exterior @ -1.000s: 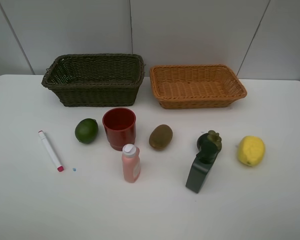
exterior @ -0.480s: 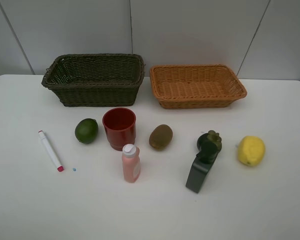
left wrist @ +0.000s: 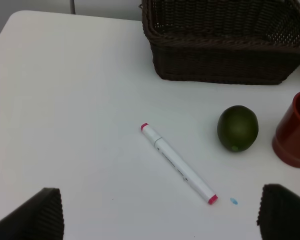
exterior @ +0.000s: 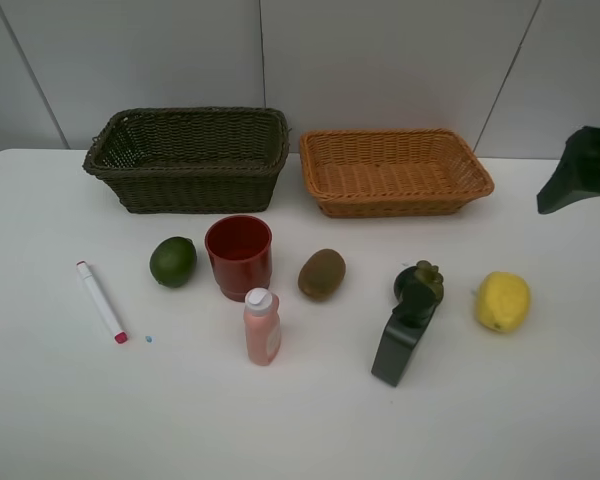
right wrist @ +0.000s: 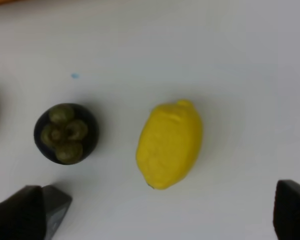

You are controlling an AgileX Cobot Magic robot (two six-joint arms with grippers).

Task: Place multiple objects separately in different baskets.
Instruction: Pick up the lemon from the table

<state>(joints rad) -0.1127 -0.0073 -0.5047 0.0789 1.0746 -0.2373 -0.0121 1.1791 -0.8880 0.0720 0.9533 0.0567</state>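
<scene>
On the white table stand a dark olive basket (exterior: 185,160) and a light tan basket (exterior: 395,170). In front lie a white red-tipped marker (exterior: 101,301), lime (exterior: 173,261), red cup (exterior: 239,256), pink bottle (exterior: 262,327), kiwi (exterior: 322,274), black bottle (exterior: 400,345), dark round fruit (exterior: 419,285) and lemon (exterior: 502,301). My right gripper (exterior: 570,180) hangs at the right edge; in its wrist view it is open (right wrist: 160,215) above the lemon (right wrist: 169,145). My left gripper (left wrist: 160,220) is open near the marker (left wrist: 177,163) and out of the high view.
The left wrist view shows the lime (left wrist: 237,128), the red cup's edge (left wrist: 295,132) and the dark basket (left wrist: 225,45). The dark round fruit (right wrist: 66,133) lies beside the lemon in the right wrist view. Both baskets hold nothing.
My right arm has come into the high view at the right edge, above the table beside the tan basket. The objects have not moved.
</scene>
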